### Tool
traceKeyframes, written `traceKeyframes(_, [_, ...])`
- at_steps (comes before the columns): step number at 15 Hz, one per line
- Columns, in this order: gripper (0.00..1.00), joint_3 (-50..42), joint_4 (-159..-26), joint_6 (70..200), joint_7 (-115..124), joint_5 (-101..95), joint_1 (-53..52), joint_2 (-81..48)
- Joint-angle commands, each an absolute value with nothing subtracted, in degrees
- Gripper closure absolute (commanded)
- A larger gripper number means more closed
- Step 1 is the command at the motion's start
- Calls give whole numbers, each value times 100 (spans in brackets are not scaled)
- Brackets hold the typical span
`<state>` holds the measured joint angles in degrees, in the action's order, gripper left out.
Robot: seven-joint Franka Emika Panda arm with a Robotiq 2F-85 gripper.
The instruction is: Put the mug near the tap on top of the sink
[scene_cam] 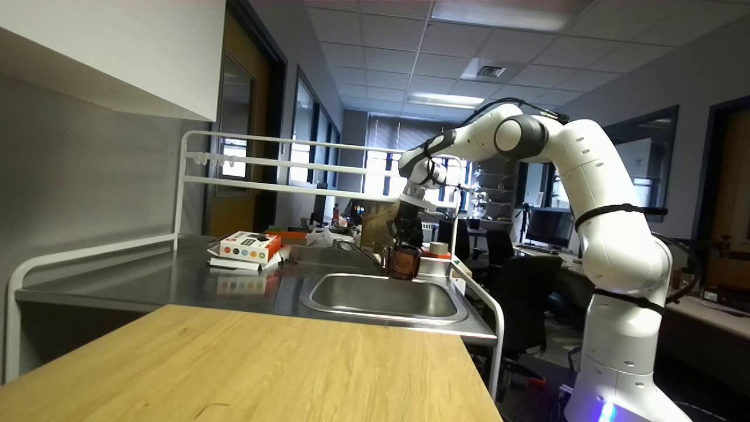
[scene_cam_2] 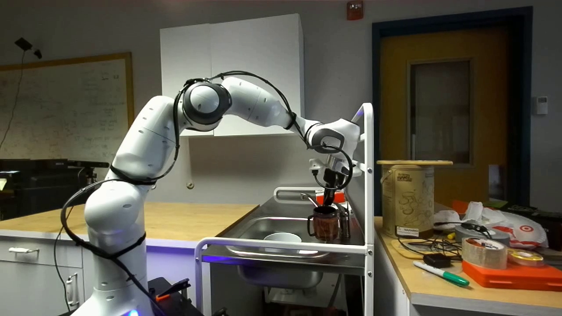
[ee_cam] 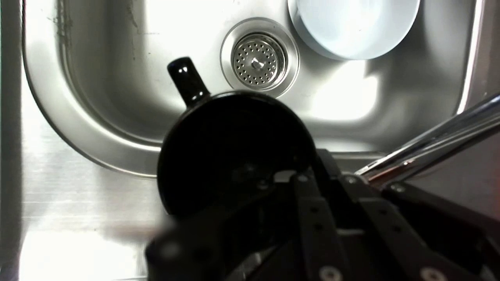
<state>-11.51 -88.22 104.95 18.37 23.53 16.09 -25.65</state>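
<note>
One dark, glossy mug (scene_cam_2: 325,224) is upright just beside the tap (ee_cam: 433,140), and in the wrist view it overlaps the edge of the sink (ee_cam: 78,130); whether its base rests on metal or hangs slightly above, I cannot tell, nor whether it touches the tap. The gripper (scene_cam_2: 328,202) looks clamped on the mug's wall at the rim, on the side toward the tap, one finger seeming to reach inside, though the dark interior hides the exact contact. The handle (ee_cam: 189,80) points away over the sink, to one side of the drain (ee_cam: 258,62), with nothing holding it. From the shine I would guess glazed pottery: stiff, fairly heavy, slick, and liable to chip against steel. Pinching one side leaves the weight off-centre, so it may swing or tip; a deep bite on the wall should hold better than a shallow one at the lip, and the handle would be a fair second choice. The mug seems near its goal, so what remains is probably a level setting-down and gentle release, since a slip could send it toward the white bowl (ee_cam: 353,29) in the sink.
</note>
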Motion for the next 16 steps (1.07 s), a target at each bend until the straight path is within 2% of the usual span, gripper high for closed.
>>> traceKeyframes(1, [95, -1236, -8737, 10386, 2133, 2190, 1618, -2437])
traceKeyframes(16, [96, -1546, -8801, 10519, 2902, 1541, 1695, -2564])
